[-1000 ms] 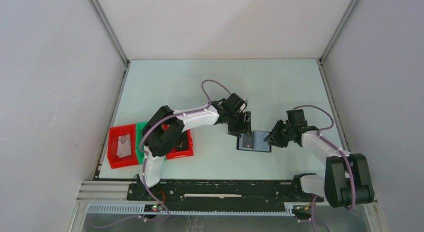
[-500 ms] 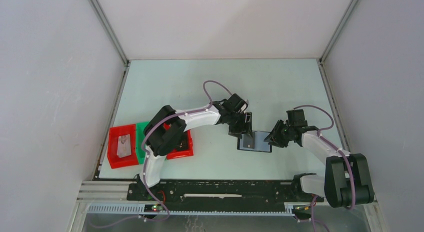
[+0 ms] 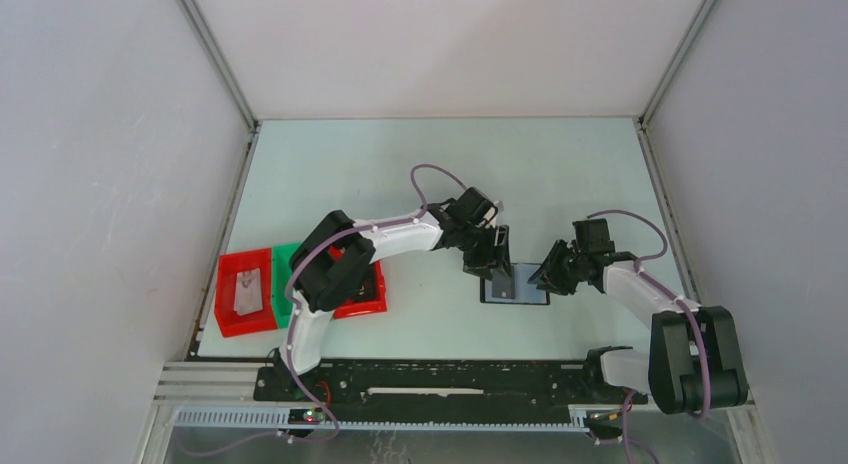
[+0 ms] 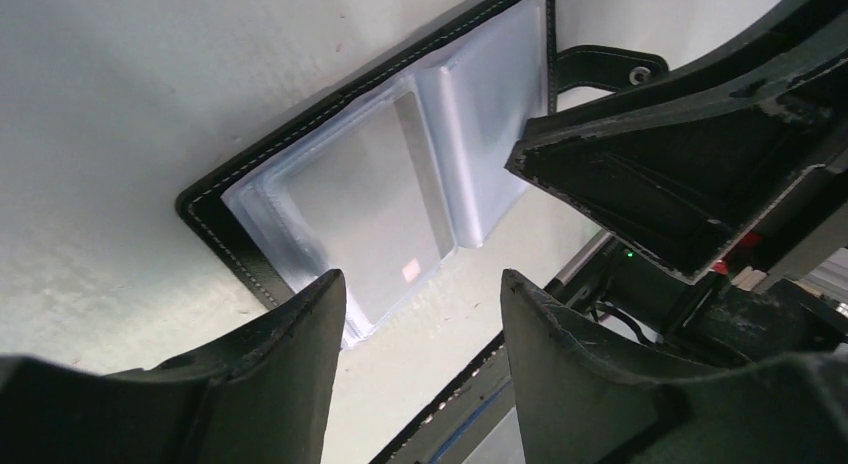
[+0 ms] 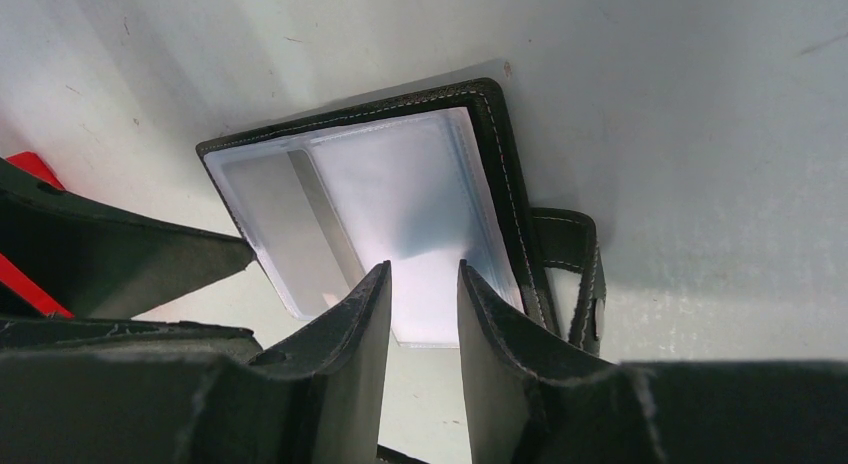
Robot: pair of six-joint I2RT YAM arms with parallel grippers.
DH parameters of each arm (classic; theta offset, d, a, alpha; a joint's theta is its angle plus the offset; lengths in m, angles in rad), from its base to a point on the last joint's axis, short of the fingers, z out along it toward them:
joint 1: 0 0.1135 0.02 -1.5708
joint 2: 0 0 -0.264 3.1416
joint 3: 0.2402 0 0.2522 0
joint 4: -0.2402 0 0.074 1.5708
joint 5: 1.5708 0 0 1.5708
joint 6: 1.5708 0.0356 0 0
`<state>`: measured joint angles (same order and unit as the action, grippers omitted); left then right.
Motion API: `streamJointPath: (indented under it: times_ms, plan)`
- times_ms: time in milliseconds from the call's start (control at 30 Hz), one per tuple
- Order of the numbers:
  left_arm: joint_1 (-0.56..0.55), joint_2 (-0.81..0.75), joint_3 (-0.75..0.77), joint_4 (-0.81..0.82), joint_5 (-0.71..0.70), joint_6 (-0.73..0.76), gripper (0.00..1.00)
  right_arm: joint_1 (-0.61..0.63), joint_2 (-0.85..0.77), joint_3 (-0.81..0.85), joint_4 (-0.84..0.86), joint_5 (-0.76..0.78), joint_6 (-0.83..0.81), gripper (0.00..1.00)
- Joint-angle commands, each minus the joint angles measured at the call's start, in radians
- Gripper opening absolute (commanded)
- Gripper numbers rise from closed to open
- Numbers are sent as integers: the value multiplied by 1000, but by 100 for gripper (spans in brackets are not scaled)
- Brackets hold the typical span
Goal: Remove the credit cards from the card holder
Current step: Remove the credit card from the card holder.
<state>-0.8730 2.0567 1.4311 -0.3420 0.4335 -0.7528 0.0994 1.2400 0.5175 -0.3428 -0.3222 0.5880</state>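
The black card holder [image 3: 520, 296] lies open and flat on the table, its clear sleeves facing up. A pale grey credit card [image 4: 365, 209] sits in a sleeve on its left side; it also shows in the right wrist view [image 5: 285, 229]. No tan card is visible. My left gripper [image 3: 497, 271] is open, its jaws wide apart [image 4: 420, 289] just above the holder's [image 4: 215, 199] left side. My right gripper [image 3: 546, 277] hovers over the holder's [image 5: 500, 154] right sleeve, jaws only narrowly apart [image 5: 425, 274] with nothing between them.
The holder's snap strap [image 5: 580, 274] sticks out on the right. Red trays [image 3: 243, 294] [image 3: 362, 294] and a green tray [image 3: 285, 282] stand at the near left; a pale card [image 3: 247, 289] lies in the leftmost red one. The table's near rail [image 3: 440, 379] is close.
My left gripper has moved slightly right, over the holder's left edge. The holder has shifted a little to the right. The right arm has not moved.
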Motion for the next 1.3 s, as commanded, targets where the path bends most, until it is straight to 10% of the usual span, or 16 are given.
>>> streamJointPath:
  times_ms: [0,1267]
  plan:
    - [-8,12,71,55,68,-26,63,-3,11,35,14,20,-17,39]
    - [-8,-21,43,-58,-115,7,68,-44,52,35,12,54,-42,38]
